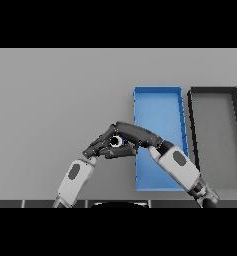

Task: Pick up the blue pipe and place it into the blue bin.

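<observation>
We see only a small patch of the blue pipe [121, 142], a blue fleck beside a pale ring, almost buried under dark fingers. It sits just left of the blue bin [158, 107], near the bin's left wall and not yet over its floor. Whether it rests on the grey desk [55, 100] or is lifted clear, we cannot tell.

The right hand [135, 135] reaches leftward across the bin's left edge, its fingers curled over the pipe from above and to its right. We judge it has hold of the pipe, though the contact itself is hidden. The left hand [101, 146] comes in from the other side, its fingers bent and meeting the right hand's fingertips at the pipe; whether it grips the pipe or only crowds against it, we cannot tell.

The 2 hands close on the pipe from opposite sides, probably to pass it from the left hand to the right. Since the bin lies directly right of the pipe, the carry looks short.

A dark grey bin [215, 130] stands just beyond the blue one, farther right.
</observation>
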Controlling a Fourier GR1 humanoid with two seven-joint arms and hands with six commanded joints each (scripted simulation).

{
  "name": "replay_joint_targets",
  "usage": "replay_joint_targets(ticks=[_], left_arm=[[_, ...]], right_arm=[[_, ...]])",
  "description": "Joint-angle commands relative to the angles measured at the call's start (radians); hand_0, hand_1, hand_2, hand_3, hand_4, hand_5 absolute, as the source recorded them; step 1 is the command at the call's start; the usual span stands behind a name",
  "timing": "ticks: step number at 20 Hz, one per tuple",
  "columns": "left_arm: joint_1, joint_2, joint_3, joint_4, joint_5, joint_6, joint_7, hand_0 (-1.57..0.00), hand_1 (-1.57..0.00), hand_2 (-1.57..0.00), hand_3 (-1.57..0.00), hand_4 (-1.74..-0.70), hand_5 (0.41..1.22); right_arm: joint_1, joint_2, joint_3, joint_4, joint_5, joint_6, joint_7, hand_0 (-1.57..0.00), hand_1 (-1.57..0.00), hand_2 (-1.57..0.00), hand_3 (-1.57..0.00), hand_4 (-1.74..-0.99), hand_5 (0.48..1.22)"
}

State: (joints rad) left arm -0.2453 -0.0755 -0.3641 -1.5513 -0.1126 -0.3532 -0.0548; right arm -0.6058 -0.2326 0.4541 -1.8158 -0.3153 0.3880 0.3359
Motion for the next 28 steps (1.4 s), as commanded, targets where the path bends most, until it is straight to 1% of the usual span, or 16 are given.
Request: replay_joint_targets(ticks=[1,2,3,5,7,9,11,13,16,17,19,21,22,25,27,28], left_arm=[[-0.005,0.003,-0.002,-0.003,-0.019,0.009,-0.004,-1.46,-1.34,-1.29,-1.17,-1.6,1.221],[-0.008,0.013,-0.003,0.0,-0.016,-0.016,-0.005,-1.17,-1.07,-1.03,-0.93,-1.47,1.221],[0.002,0.027,-0.007,-0.008,-0.022,-0.046,-0.015,-0.94,-0.86,-0.83,-0.75,-1.37,1.221],[0.011,0.032,-0.014,-0.006,-0.062,-0.074,-0.016,-0.6,-0.55,-0.53,-0.48,-1.21,1.221],[0.0,0.021,-0.006,0.007,-0.095,-0.078,0.0,-0.38,-0.35,-0.34,-0.3,-1.08,1.029],[0.008,0.01,-0.004,-0.001,-0.092,-0.076,0.057,-0.24,-0.22,-0.22,-0.19,-1.02,0.848],[0.013,0.011,0.009,-0.004,-0.075,-0.074,0.081,-0.16,-0.14,-0.14,-0.12,-0.98,0.704],[0.007,0.002,0.026,-0.001,-0.05,-0.077,0.146,-0.1,-0.09,-0.09,-0.08,-0.97,0.603],[0.025,0.009,0.009,0.0,-0.079,-0.068,0.122,-0.05,-0.05,-0.04,-0.04,-0.95,0.513],[0.022,0.01,0.014,0.006,-0.084,-0.061,0.127,-0.04,-0.04,-0.04,-0.03,-0.94,0.495],[0.026,0.009,0.011,0.008,-0.094,-0.054,0.131,-0.03,-0.02,-0.02,-0.02,-0.92,0.482],[0.021,0.017,0.015,0.008,-0.089,-0.063,0.133,-0.02,-0.01,-0.01,-0.01,-0.91,0.47],[0.018,0.02,0.015,0.01,-0.087,-0.07,0.138,-0.01,-0.01,-0.01,-0.01,-0.91,0.464],[0.005,0.015,0.019,0.021,-0.087,-0.069,0.147,-0.01,-0.01,-0.01,0.0,-0.91,0.445],[0.012,0.011,0.016,0.009,-0.085,-0.067,0.157,0.0,0.0,0.0,0.0,-0.91,0.437],[0.018,0.008,0.011,0.011,-0.09,-0.064,0.157,0.0,0.0,0.0,0.0,-0.91,0.435]], right_arm=[[0.014,-0.006,0.009,-0.014,0.015,-0.007,-0.027,-1.56,-1.56,-1.56,-1.54,-1.733,1.196],[0.018,-0.013,0.008,-0.016,0.013,-0.008,-0.037,-1.56,-1.56,-1.56,-1.55,-1.734,1.201],[0.014,-0.011,0.01,-0.02,0.002,-0.014,-0.01,-1.56,-1.56,-1.56,-1.55,-1.736,1.205],[0.012,0.001,0.02,-0.022,0.001,-0.024,0.047,-1.56,-1.56,-1.56,-1.56,-1.738,1.211],[0.017,0.0,0.02,-0.032,0.016,-0.033,0.051,-1.57,-1.57,-1.57,-1.56,-1.739,1.214],[0.027,-0.005,0.026,-0.052,0.031,-0.038,0.042,-1.57,-1.57,-1.57,-1.57,-1.74,1.217],[0.005,0.005,0.014,-0.03,0.03,-0.041,0.054,-1.57,-1.57,-1.57,-1.57,-1.74,1.218],[0.016,0.01,0.023,-0.031,0.027,-0.033,0.039,-1.57,-1.57,-1.57,-1.57,-1.74,1.219],[0.021,0.022,0.015,-0.039,-0.001,-0.05,0.032,-1.57,-1.57,-1.57,-1.57,-1.741,1.22],[0.025,0.026,0.002,-0.039,-0.038,-0.052,0.031,-1.57,-1.57,-1.57,-1.57,-1.741,1.22],[-0.004,0.026,-0.03,-0.046,-0.115,-0.069,0.069,-1.57,-1.57,-1.57,-1.57,-1.741,1.221],[-0.056,0.031,-0.07,-0.05,-0.216,-0.114,0.139,-1.57,-1.57,-1.57,-1.57,-1.741,1.221],[-0.096,0.02,-0.09,-0.064,-0.258,-0.132,0.168,-1.57,-1.57,-1.57,-1.57,-1.741,1.221],[-0.238,0.0,-0.164,-0.022,-0.382,-0.161,0.209,-1.57,-1.57,-1.57,-1.57,-1.741,1.221],[-0.334,-0.023,-0.222,0.02,-0.449,-0.173,0.193,-1.57,-1.57,-1.57,-1.57,-1.741,1.221],[-0.362,-0.05,-0.253,0.043,-0.442,-0.187,0.177,-1.57,-1.57,-1.57,-1.57,-1.741,1.221]])
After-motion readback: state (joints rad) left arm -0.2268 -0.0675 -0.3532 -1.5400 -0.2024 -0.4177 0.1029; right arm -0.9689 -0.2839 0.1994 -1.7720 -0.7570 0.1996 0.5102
